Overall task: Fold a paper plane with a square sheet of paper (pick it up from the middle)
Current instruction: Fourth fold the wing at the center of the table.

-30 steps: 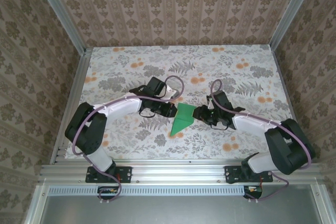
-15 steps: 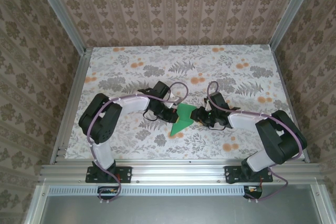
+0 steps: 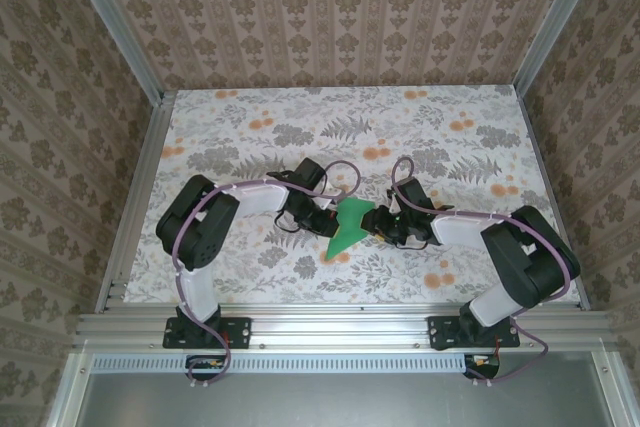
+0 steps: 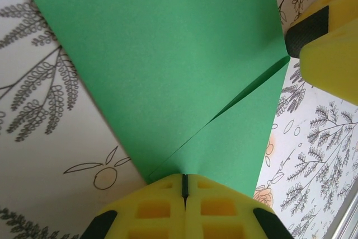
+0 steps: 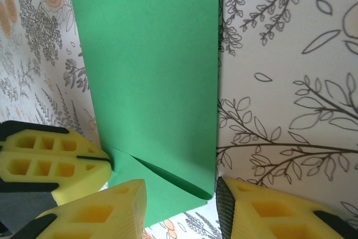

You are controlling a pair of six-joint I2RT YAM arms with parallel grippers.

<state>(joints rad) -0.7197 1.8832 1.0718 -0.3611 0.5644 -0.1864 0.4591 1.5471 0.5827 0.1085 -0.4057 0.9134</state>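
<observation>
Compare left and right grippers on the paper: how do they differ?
The left gripper is shut, pressing on the green paper; the right gripper is open, fingers straddling a folded corner. The left reaches in from the paper's left, the right from its right. Both have yellow fingers.

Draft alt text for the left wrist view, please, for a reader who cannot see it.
The folded green paper, creased to a point, spreads against a floral tabletop, its edge pressed down by the shut left gripper. A second yellow finger sits beside its right corner.
</observation>
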